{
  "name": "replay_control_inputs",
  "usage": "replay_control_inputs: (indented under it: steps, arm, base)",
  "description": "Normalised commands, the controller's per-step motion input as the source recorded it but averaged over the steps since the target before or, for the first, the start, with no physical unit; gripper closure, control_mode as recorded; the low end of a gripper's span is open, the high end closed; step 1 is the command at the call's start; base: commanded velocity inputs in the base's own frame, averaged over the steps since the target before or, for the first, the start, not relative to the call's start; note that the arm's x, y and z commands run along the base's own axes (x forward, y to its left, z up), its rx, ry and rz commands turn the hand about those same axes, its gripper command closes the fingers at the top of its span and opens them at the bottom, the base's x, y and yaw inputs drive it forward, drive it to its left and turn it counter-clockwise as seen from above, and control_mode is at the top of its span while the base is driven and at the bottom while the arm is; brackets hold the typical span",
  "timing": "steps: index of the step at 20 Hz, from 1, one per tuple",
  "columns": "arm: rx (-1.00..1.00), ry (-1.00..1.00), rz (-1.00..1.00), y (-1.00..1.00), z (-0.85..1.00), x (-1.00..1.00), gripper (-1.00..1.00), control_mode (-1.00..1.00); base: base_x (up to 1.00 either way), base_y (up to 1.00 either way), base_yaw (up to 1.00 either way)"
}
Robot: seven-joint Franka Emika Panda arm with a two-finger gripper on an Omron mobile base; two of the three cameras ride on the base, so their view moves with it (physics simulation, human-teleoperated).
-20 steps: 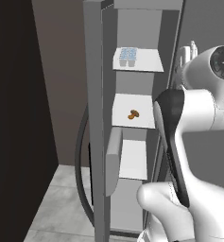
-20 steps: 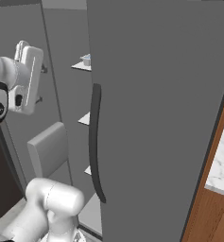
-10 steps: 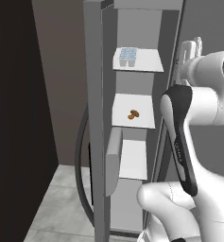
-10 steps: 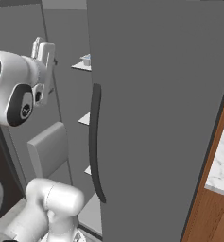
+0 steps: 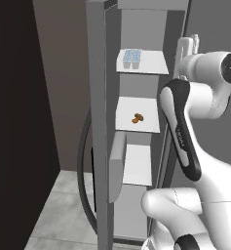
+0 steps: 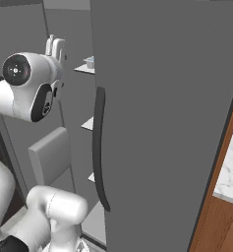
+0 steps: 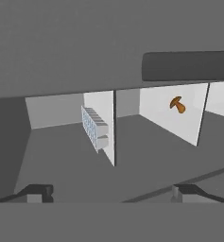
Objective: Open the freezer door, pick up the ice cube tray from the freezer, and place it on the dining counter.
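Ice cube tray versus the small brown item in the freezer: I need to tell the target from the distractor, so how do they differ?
The ice cube tray is pale blue and rectangular with square compartments; the brown item is a small irregular lump. The tray sits on the upper white shelf, the brown item one shelf below. The tray is clearly larger. Both lie untouched, with the open gripper nearby.

Tray (image 5: 132, 57): showing pale blue, gridded in squares. Food item (image 5: 137, 118): showing brown. Shelves (image 5: 136, 114): showing white. Door (image 6: 162, 123): showing matte grey, dark handle (image 6: 98, 147). Tabletop (image 6: 229, 170): showing white, grey-veined marble.
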Motion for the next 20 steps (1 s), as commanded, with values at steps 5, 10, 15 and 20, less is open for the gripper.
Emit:
replay_control_inputs:
  steps: [5,10,15,20]
  arm:
    - [-0.02,0.00,0.00,0.00,0.05,0.22,-1.00,-1.00]
    - [-0.12,0.00,0.00,0.00,0.00,0.14,-1.00,-1.00]
    - [-0.09,0.00,0.00,0.00,0.00,0.19,-1.00,-1.00]
    - [0.00,0.00,0.00,0.00,0.00,0.21,-1.00,-1.00]
  base:
    - [0.00,0.00,0.00]
    - [0.00,0.00,0.00]
    - [0.00,0.00,0.00]
    - [0.00,0.00,0.00]
